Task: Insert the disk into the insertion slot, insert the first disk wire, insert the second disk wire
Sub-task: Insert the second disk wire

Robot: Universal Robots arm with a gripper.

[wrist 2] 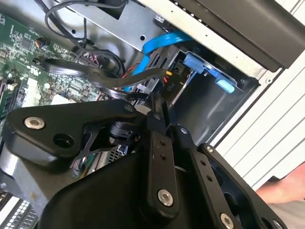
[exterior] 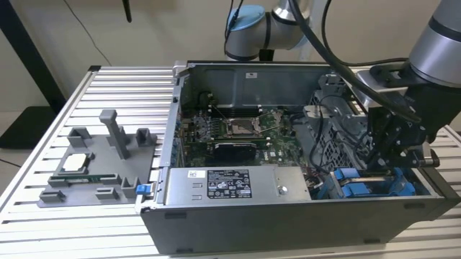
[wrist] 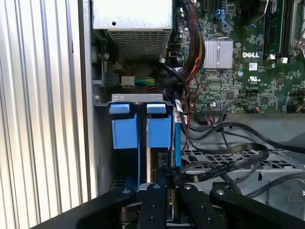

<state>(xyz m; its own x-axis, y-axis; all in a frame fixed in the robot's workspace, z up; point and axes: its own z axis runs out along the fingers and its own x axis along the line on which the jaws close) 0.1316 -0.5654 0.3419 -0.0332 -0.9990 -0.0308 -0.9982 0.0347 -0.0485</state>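
Observation:
The disk sits in the drive bay of the open case, its blue carrier frame (wrist: 157, 130) (exterior: 366, 186) upright in the slot beside a second blue frame (wrist: 124, 131). My gripper (wrist: 163, 175) (wrist 2: 159, 104) (exterior: 385, 163) reaches down into the bay at the disk's edge. Its fingers are closed on the end of a flat black wire (wrist 2: 121, 81) (wrist: 224, 164), which loops away over the metal cage. A blue wire (wrist 2: 159, 45) (wrist: 177, 138) runs down next to the disk; its plug end is hidden behind the fingers.
The grey power supply box (exterior: 230, 186) lies next to the bay, the motherboard (exterior: 238, 132) behind it. Loose black cables (wrist: 200, 126) cross beside the bay. A grey fixture (exterior: 94, 167) stands at the exterior view's left. A person's hand (wrist 2: 286, 191) is outside the case.

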